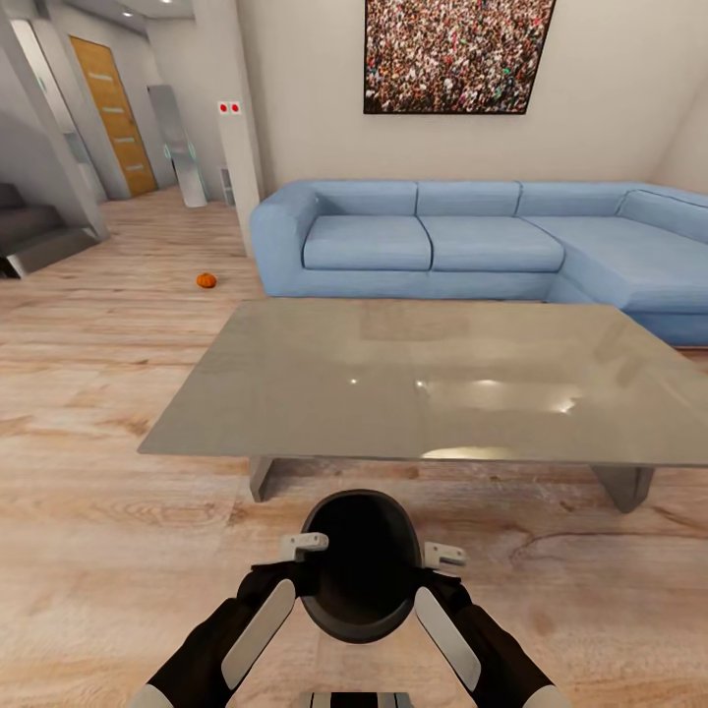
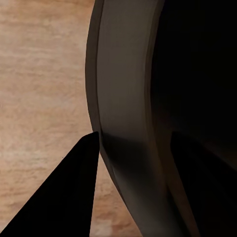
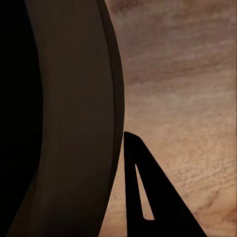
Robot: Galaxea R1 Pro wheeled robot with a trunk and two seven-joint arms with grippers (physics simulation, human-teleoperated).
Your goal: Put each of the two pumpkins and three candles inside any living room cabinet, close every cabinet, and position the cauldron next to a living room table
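Both grippers, left gripper point(image 1: 300, 543) and right gripper point(image 1: 442, 558), were clamped on opposite rims of the cauldron point(image 1: 360, 565), held just before the table point(image 1: 433, 379). Uneven release could have tipped it. A pumpkin point(image 1: 206, 280) lay beyond the table.

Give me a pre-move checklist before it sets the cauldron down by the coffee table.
1. Cauldron held on both sides: ok; left end effector and right end effector sit at opposite rims.
2. Finger contact on the wall: ok on the left, where a finger touches the cauldron; the right looks the same.
3. Table straight ahead and near: ok.
4. Floor between cauldron and table free of obstacles: ok.
5. Cauldron contents: cannot tell, interior too dark.
6. Other items stowed: not ok; a pumpkin lies on the floor near the sofa.
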